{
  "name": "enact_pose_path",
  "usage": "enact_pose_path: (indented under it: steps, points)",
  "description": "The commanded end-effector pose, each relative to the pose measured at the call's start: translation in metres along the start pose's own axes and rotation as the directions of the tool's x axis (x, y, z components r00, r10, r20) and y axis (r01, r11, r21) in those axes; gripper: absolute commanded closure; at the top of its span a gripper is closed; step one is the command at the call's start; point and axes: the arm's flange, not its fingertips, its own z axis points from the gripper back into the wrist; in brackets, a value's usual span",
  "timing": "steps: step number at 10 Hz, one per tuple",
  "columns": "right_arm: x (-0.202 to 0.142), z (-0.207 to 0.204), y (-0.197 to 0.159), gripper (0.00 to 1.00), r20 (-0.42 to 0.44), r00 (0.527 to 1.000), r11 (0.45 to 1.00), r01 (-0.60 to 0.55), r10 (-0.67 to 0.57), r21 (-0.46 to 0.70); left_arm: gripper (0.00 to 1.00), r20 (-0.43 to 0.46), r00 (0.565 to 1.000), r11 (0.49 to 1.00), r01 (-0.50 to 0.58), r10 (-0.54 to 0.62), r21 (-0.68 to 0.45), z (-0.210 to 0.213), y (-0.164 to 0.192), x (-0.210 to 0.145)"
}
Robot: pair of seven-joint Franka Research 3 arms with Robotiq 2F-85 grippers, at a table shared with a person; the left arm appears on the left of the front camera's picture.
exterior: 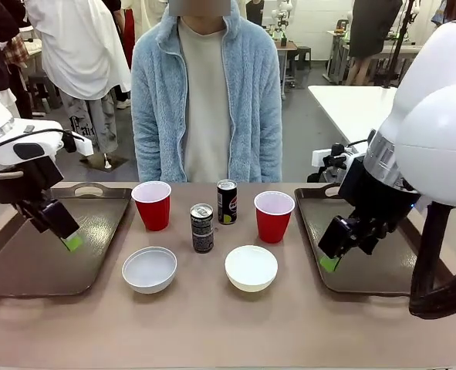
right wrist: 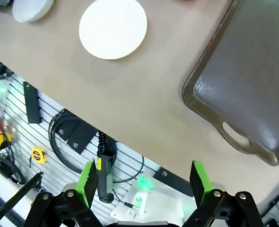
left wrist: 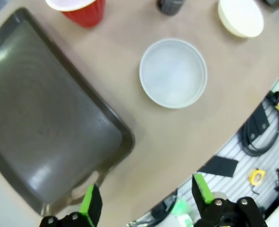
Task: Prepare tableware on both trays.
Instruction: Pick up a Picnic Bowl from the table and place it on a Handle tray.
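Both grippers have their green-padded jaws spread apart and nothing between them. The left gripper (exterior: 72, 241) hangs over the left tray (exterior: 27, 266), and the right gripper (exterior: 329, 263) hangs over the inner edge of the right tray (exterior: 386, 262).

There are two trays, two red cups, two drink cans and two bowls. All six pieces of tableware stand on the tan table (exterior: 228, 324) between the trays, none of them on a tray. The trays are dark brown, glossy, shallow rectangles with raised rims and cut-out handles.

The left cup (exterior: 152, 204) and the right cup (exterior: 274, 216) are tapered plastic, upright, showing white insides. The front can (exterior: 202, 228) and the rear can (exterior: 227, 202) are slim, dark cylinders standing between the cups. Nearer the robot, the left bowl (exterior: 150, 269) looks greyish white and the right bowl (exterior: 251, 267) creamier. Both bowls are round and smooth, with only their own inner surfaces showing.

A person in a fuzzy light-blue jacket (exterior: 251, 100) stands at the far side.
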Motion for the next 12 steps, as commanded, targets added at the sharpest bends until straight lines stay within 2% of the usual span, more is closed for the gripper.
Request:
enact_pose_path:
  steps: [1,2,3,5,6,7,8,10,12]
  points:
    - [0.038,-0.037,-0.030,0.00,0.117,0.990,0.912,0.022,-0.076,0.409,0.00,-0.015,1.000,1.000,-0.003,0.003,-0.008,0.003,-0.001,-0.005]
    - [0.045,-0.047,-0.047,0.00,0.143,0.978,0.838,0.051,-0.153,0.544,0.00,0.081,0.997,0.972,0.017,0.002,-0.235,-0.006,0.017,0.008]
    - [0.031,-0.052,-0.078,0.00,0.153,0.947,0.720,0.104,-0.283,0.686,0.00,0.155,0.986,0.866,0.026,0.060,-0.500,-0.011,0.034,-0.001]
    - [-0.018,-0.040,-0.138,0.00,0.182,0.830,0.498,0.128,-0.527,0.858,0.00,0.183,0.964,0.681,0.005,0.190,-0.732,-0.007,0.072,-0.021]
    - [-0.047,-0.035,-0.157,0.00,0.169,0.789,0.440,0.139,-0.591,0.887,0.00,0.187,0.944,0.620,-0.023,0.271,-0.785,-0.005,0.099,-0.033]
    - [-0.083,-0.029,-0.168,0.00,0.131,0.763,0.405,0.182,-0.633,0.896,0.00,0.177,0.908,0.586,-0.089,0.381,-0.805,-0.008,0.122,-0.057]
    - [-0.111,-0.022,-0.171,0.00,0.123,0.757,0.393,0.188,-0.642,0.900,0.00,0.179,0.876,0.562,-0.120,0.448,-0.819,-0.008,0.140,-0.078]
    - [-0.161,-0.007,-0.175,0.00,0.135,0.774,0.425,0.186,-0.619,0.886,0.00,0.163,0.825,0.526,-0.181,0.541,-0.831,-0.008,0.167,-0.110]
    - [-0.188,-0.003,-0.179,0.00,0.131,0.817,0.482,0.194,-0.561,0.855,0.00,0.132,0.773,0.511,-0.271,0.621,-0.816,-0.005,0.186,-0.139]
